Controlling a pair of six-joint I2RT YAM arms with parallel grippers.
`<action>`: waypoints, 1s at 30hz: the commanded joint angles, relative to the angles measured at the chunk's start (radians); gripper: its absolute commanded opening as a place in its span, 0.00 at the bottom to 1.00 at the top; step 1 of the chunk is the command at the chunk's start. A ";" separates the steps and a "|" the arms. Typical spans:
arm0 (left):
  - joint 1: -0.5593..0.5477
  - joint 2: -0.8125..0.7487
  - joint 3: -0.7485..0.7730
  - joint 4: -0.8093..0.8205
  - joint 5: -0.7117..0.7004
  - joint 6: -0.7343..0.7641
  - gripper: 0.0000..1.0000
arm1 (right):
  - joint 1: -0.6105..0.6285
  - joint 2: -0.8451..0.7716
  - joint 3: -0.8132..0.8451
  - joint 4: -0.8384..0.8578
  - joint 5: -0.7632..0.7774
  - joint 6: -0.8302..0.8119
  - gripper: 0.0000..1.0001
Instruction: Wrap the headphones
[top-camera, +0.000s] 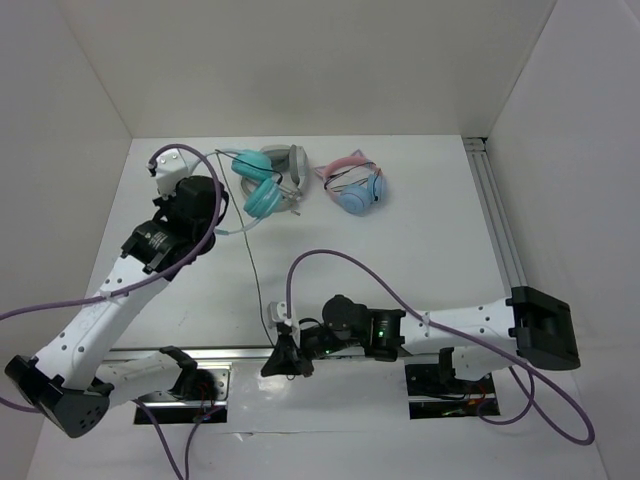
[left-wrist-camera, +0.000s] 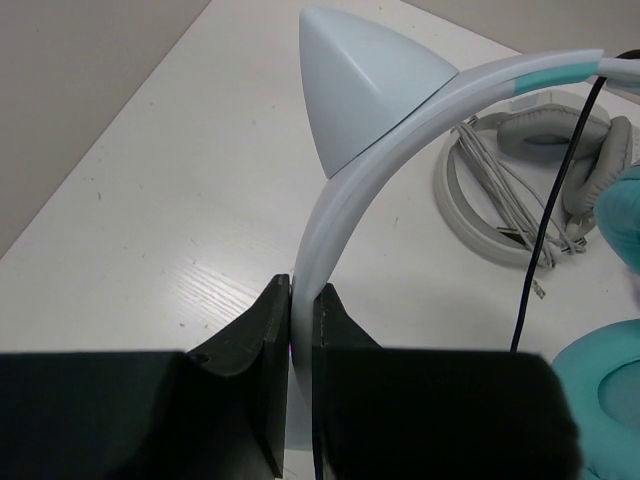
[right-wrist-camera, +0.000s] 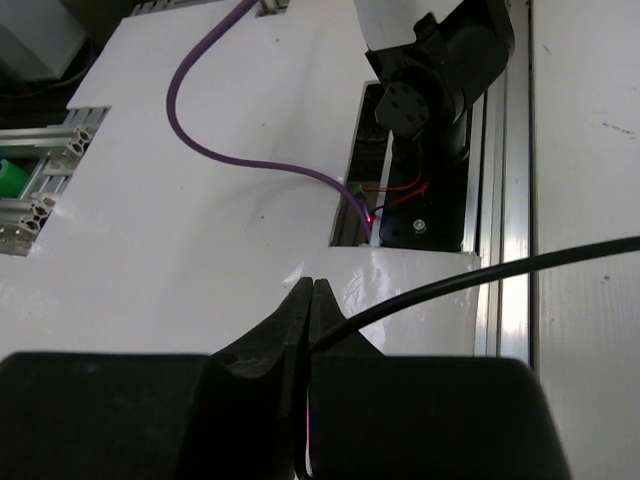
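My left gripper (left-wrist-camera: 302, 292) pinches the headphones (top-camera: 262, 196) by the headband (left-wrist-camera: 345, 195) near the far edge; my right gripper (right-wrist-camera: 311, 292) — at the near edge — clamps their cable (right-wrist-camera: 480, 274).

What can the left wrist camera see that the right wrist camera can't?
Only the left wrist view shows the left gripper pinching the pale headband, with its pointy cat ear, a teal ear cup and the grey headphones lying behind.

Only the right wrist view shows the right gripper shut on the black cable, plus a purple cable and a black arm base.

Both show that thin black cable and the white table.
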 joint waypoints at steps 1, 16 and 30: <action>0.065 -0.037 0.010 0.132 0.097 -0.050 0.00 | 0.012 0.057 0.048 0.037 0.021 -0.014 0.00; 0.142 -0.027 -0.040 0.169 0.166 -0.007 0.00 | 0.054 0.120 0.223 -0.153 0.050 -0.086 0.00; -0.025 0.021 -0.039 0.059 0.403 0.302 0.00 | -0.087 -0.142 0.501 -0.726 0.569 -0.346 0.00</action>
